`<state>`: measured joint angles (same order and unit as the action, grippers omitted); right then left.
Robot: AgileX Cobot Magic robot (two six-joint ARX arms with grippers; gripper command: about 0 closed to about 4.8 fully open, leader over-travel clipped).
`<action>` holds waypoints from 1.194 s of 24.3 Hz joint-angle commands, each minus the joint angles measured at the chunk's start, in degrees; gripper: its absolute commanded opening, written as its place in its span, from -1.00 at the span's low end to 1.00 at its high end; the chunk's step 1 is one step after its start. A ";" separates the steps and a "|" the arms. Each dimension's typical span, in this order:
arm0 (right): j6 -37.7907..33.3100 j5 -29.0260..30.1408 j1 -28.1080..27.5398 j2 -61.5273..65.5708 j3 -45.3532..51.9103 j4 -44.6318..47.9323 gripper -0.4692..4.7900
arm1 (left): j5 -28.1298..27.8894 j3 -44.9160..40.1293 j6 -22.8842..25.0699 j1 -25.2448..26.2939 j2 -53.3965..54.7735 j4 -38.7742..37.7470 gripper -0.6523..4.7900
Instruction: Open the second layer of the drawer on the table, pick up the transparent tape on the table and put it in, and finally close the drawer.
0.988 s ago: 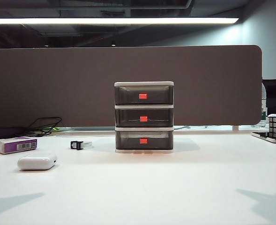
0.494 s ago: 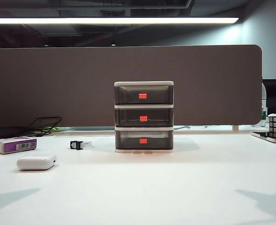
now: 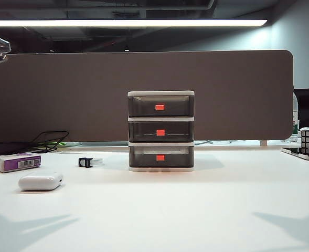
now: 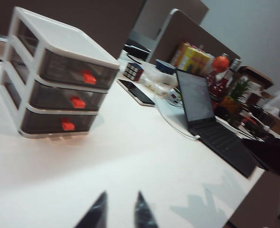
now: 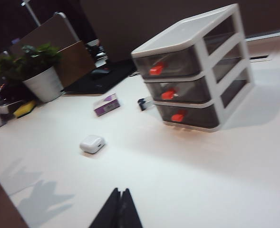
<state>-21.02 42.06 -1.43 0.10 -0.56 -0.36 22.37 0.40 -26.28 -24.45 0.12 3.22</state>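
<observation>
Plainly, boxy smoky-plastic drawer [image 3: 161,131]; left gripper [image 4: 120,214] parted, right gripper [image 5: 120,209] pinched.

- No word, brand or number can be read in any view.
- The purple-and-white box [image 3: 17,161] on the counter [image 3: 196,210] carries a white label with a barcode on its front, seen in the exterior view; the bars show, but any digits beneath are too small to make out.
- The same box in the right wrist view shows only purple and white patches, blurred.
- The yellow cartons [image 4: 193,58] behind the laptop [image 4: 211,121] in the left wrist view bear coloured print, too blurred to read.
</observation>
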 commanded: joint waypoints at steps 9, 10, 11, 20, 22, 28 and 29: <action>-0.15 -11.65 11.82 0.07 -2.73 0.50 -0.84 | -8.44 0.15 2.29 -7.96 6.10 8.85 -0.49; -0.15 -12.59 12.87 0.07 -2.80 0.28 -0.84 | -8.41 0.15 2.38 -8.13 7.08 10.27 -0.47; -0.02 -13.60 13.86 0.07 -2.93 -0.02 -0.84 | -8.41 0.22 3.19 -8.35 8.15 11.47 -0.44; 0.15 -18.88 20.33 0.07 -3.15 -0.92 -0.84 | -8.50 3.34 11.26 -9.18 23.69 20.48 -0.43; 0.26 -19.26 20.31 0.07 -3.21 -0.92 -0.84 | -8.68 3.56 11.17 -9.18 27.74 24.63 -0.43; 1.31 -22.47 20.28 0.13 -3.85 -0.98 -0.84 | -8.17 7.78 11.30 -9.31 48.35 37.59 -0.06; 1.84 -22.71 20.26 0.13 -4.04 -1.11 -0.84 | -8.13 8.72 11.30 -9.38 50.75 38.34 -0.01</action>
<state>-20.27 19.94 18.81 0.14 -3.95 -2.20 13.91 7.99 -15.00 -33.65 48.51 39.29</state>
